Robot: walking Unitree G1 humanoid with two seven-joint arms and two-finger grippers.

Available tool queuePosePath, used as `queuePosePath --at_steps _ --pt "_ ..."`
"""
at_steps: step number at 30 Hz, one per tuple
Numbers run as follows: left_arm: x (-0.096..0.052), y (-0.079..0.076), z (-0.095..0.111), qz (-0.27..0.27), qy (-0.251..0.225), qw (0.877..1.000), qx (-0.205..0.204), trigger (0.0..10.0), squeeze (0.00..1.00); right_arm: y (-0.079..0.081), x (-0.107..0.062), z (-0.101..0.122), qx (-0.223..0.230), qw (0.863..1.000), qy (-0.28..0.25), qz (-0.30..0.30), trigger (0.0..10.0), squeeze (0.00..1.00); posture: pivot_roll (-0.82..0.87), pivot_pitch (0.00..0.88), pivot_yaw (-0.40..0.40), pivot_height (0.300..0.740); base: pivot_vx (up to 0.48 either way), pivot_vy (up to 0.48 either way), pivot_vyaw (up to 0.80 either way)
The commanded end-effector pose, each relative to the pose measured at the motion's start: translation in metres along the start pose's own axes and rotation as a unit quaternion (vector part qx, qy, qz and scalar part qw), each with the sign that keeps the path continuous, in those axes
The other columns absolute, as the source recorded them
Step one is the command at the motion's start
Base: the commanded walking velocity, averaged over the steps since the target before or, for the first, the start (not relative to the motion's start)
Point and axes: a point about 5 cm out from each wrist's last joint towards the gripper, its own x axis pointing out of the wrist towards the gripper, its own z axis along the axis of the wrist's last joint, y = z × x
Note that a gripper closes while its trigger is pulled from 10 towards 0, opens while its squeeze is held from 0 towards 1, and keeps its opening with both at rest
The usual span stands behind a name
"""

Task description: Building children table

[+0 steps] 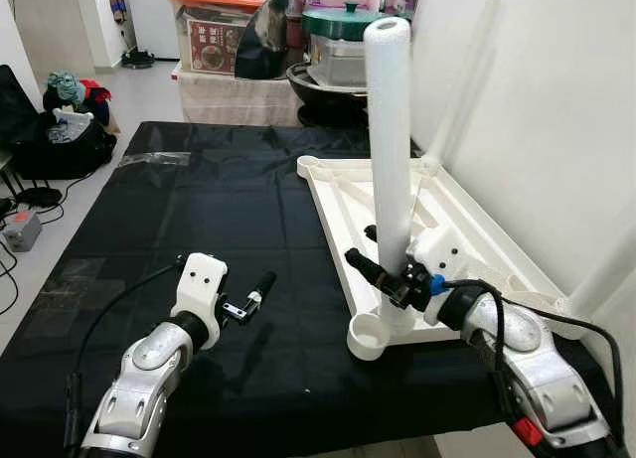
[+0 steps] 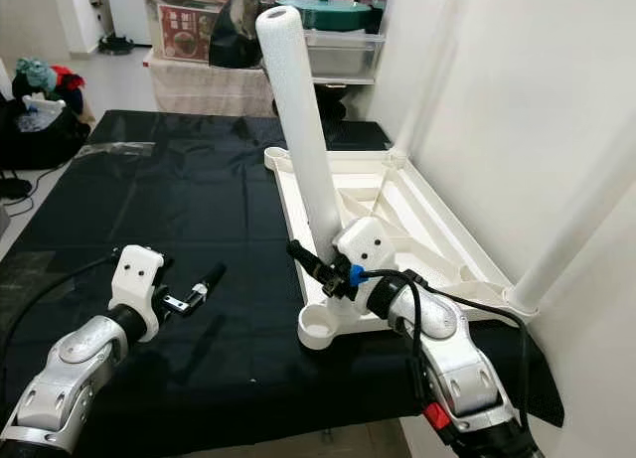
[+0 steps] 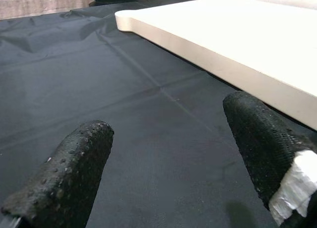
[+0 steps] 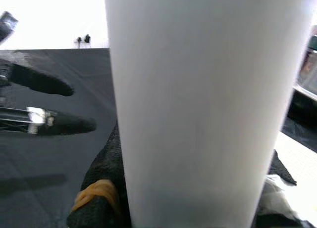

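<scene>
While the right wrist view shows fingers (image 4: 99, 198) hugging the leg (image 1: 390, 160), the tabletop (image 1: 457, 229) apparently rests inverted; left gripper (image 1: 248, 301) gapes idle.

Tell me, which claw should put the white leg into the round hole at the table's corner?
The right claw: it already grips the upright white leg near the corner socket. The left claw hovers open over the black cloth.

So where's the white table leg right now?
The white table leg stands upright in the right gripper, just above the corner socket of the upturned tabletop, on the robot's right.
</scene>
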Motion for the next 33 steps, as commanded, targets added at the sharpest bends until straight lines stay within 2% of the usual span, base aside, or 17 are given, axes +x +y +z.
queuePosePath --at_steps 1,5,17,18,20,21,22,23,25,26,27,29,31,33 --pt "0.002 0.000 -0.001 -0.002 -0.001 1.000 0.003 10.0 0.00 0.010 -0.001 -0.012 0.017 0.999 0.026 0.015 0.0 0.00 0.05 0.000 -0.100 0.740 0.000 0.000 0.00" --pt "0.004 -0.001 -0.001 -0.006 -0.001 1.000 0.003 10.0 0.00 0.022 -0.002 -0.019 0.021 0.999 0.033 0.024 0.0 0.00 0.04 0.000 -0.096 0.740 0.000 0.000 0.00" --pt "0.005 0.001 -0.002 -0.004 0.001 1.000 0.005 10.0 0.00 0.029 -0.003 -0.027 0.023 0.998 0.048 0.035 0.0 0.00 0.05 0.000 -0.100 0.740 0.000 0.000 0.00" --pt "0.005 0.001 -0.004 -0.003 0.005 1.000 0.002 10.0 0.00 0.029 -0.006 -0.036 0.075 0.995 0.056 0.025 0.0 0.00 0.05 0.000 -0.098 0.740 0.000 0.000 0.00" --pt "0.005 0.001 -0.004 -0.003 0.005 1.000 0.002 10.0 0.00 0.029 -0.006 -0.036 0.075 0.995 0.056 0.025 0.0 0.00 0.05 0.000 -0.098 0.740 0.000 0.000 0.00" --pt "0.005 0.001 -0.004 -0.004 0.006 1.000 0.002 10.0 0.00 0.026 -0.007 -0.038 0.118 0.992 0.051 0.011 0.0 0.00 0.05 0.000 -0.099 0.740 0.000 0.000 0.00" --pt "0.005 0.001 -0.004 -0.004 0.006 1.000 0.002 10.0 0.00 0.026 -0.007 -0.038 0.118 0.992 0.051 0.011 0.0 0.00 0.05 0.000 -0.099 0.740 0.000 0.000 0.00" --pt "0.005 0.001 -0.004 -0.005 0.006 1.000 0.001 10.0 0.00 0.024 -0.007 -0.038 0.158 0.987 0.040 0.001 0.0 0.00 0.05 0.000 -0.097 0.740 0.000 0.000 0.00" --pt "0.005 0.001 -0.004 -0.005 0.006 1.000 0.001 10.0 0.00 0.024 -0.007 -0.038 0.158 0.987 0.040 0.001 0.0 0.00 0.05 0.000 -0.097 0.740 0.000 0.000 0.00" --pt "0.005 0.002 -0.004 -0.006 0.006 1.000 0.001 10.0 0.00 0.024 -0.007 -0.033 0.189 0.982 0.026 0.001 0.0 0.00 0.05 0.000 -0.095 0.740 0.000 0.000 0.00" --pt "0.005 0.002 -0.004 -0.006 0.006 1.000 0.001 10.0 0.00 0.024 -0.007 -0.033 0.189 0.982 0.026 0.001 0.0 0.00 0.05 0.000 -0.095 0.740 0.000 0.000 0.00" --pt "0.006 0.004 -0.004 -0.006 0.007 1.000 0.002 10.0 0.00 0.030 -0.007 -0.028 0.222 0.975 0.014 0.013 0.0 0.00 0.04 0.000 -0.088 0.740 0.000 0.000 0.00" --pt "0.006 0.004 -0.004 -0.006 0.007 1.000 0.002 10.0 0.00 0.030 -0.007 -0.028 0.222 0.975 0.014 0.013 0.0 0.00 0.04 0.000 -0.088 0.740 0.000 0.000 0.00" --pt "0.007 0.005 -0.003 -0.007 0.007 1.000 0.002 10.0 0.00 0.041 -0.006 -0.027 0.238 0.971 0.013 0.021 0.0 0.00 0.04 0.000 -0.088 0.740 0.000 0.000 0.00"
